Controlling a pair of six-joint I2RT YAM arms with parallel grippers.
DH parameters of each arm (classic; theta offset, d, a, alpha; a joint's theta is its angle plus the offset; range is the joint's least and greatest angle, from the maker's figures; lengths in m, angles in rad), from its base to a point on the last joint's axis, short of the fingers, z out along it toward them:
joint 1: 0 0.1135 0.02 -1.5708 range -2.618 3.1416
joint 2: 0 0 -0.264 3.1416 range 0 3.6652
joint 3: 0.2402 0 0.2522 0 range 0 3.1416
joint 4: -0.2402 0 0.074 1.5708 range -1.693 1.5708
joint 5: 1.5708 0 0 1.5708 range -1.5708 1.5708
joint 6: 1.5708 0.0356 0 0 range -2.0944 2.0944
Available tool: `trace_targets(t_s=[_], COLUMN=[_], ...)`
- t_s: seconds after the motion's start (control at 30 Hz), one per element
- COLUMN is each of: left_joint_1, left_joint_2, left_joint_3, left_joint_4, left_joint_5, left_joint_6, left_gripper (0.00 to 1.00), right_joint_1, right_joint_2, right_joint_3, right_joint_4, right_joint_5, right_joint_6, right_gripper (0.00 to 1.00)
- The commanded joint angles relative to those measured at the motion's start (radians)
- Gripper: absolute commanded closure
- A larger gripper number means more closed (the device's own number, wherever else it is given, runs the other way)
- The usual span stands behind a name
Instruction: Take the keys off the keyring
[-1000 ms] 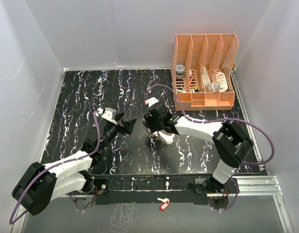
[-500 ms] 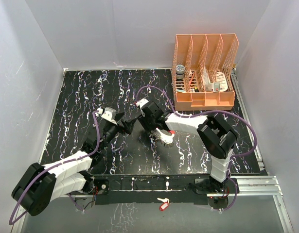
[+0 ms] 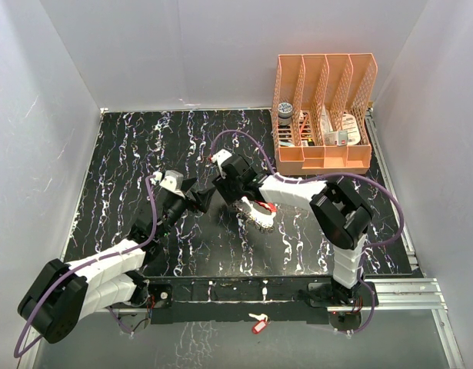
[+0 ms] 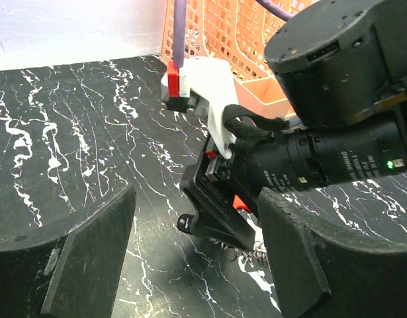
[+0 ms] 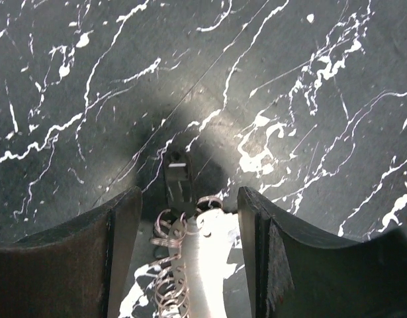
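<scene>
At centre frame the keys (image 3: 258, 216) lie on the bench (image 3: 128, 154) still on their ring (image 3: 268, 206), the empty right tool (image 5: 190, 193) spread wide astride them, probably to pin them, and the left tool (image 4: 196, 199) waiting beside it, even wider agape.

Black white-veined table (image 3: 128, 154), orange mesh organizer (image 3: 324, 159), silvery keys (image 3: 261, 219), red keyring (image 3: 268, 206)

The keys (image 3: 259, 218) lie near the tabletop's middle, with the keyring (image 3: 268, 206) on their far right side. The right gripper (image 3: 238, 201) stands just left of them, and the left gripper (image 3: 201, 197) is further left. A file rack (image 3: 324, 157) fills the far right corner. A lone tagged key (image 3: 257, 323) lies beyond the near edge.
</scene>
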Motion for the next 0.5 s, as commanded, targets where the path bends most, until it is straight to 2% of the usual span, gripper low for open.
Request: trace_targets(t_s=[0.0, 0.47], left_joint_1=[0.004, 0.004], left_joint_2=[-0.027, -0.026], left_joint_3=[-0.001, -0.004], left_joint_4=[0.026, 0.029], left_joint_5=[0.011, -0.009], left_joint_6=[0.006, 0.008], left_gripper=[0.27, 0.27], right_joint_1=[-0.028, -0.057], right_joint_2=[0.037, 0.054], right_joint_3=[0.068, 0.034], right_joint_4=[0.062, 0.07], right_joint_5=[0.002, -0.079], right_joint_6=[-0.033, -0.014], right_gripper=[0.43, 0.45])
